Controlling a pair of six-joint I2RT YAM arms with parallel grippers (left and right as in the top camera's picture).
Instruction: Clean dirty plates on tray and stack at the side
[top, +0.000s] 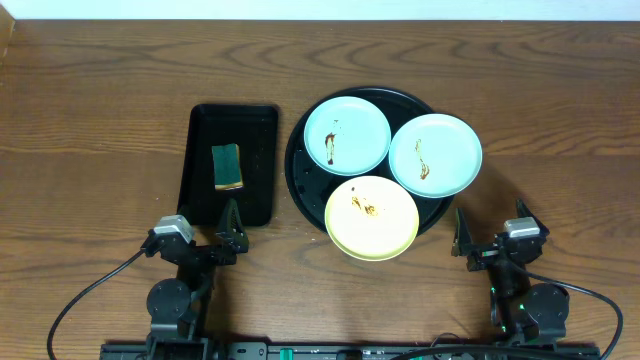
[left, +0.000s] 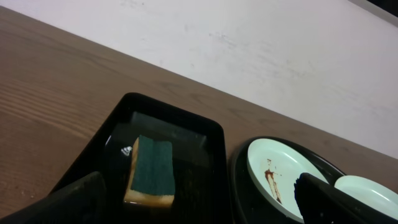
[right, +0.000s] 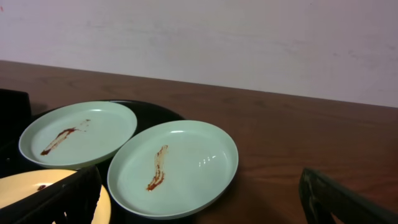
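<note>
Wooden table (top: 90, 90) recorded as the largest surface, with the tray (top: 296, 170), round, black and raised at the rim, set on it right of centre. A smaller rectangular black tray (top: 200, 140) was noted on the table just left of the tray, close beside it but not touching it. The left gripper (left: 198, 186) was seen raised on the robot's side of the tray and off to its left, near the rectangular tray's near end, jaws spread to their full width with nothing between them. The right gripper (right: 199, 177) was seen on the robot's side of the tray and off to its right, jaws likewise spread wide and holding nothing. All three plates were found on the tray, none stacked at the side. One mint plate (top: 347, 135) was lying wholly within the tray, in its far left part. A second mint plate (top: 435, 153) was placed at the tray's right, its edge overhanging the rim. The yellow plate (top: 372, 217) was placed at the tray's near side, overhanging the rim toward the robot. The plates were crowded together; whether they touched could not be told. A sponge (top: 227, 166), green on top and yellow below, was noted lying flat in the rectangular tray, left of the tray. A brown smear was recorded on each plate.
</note>
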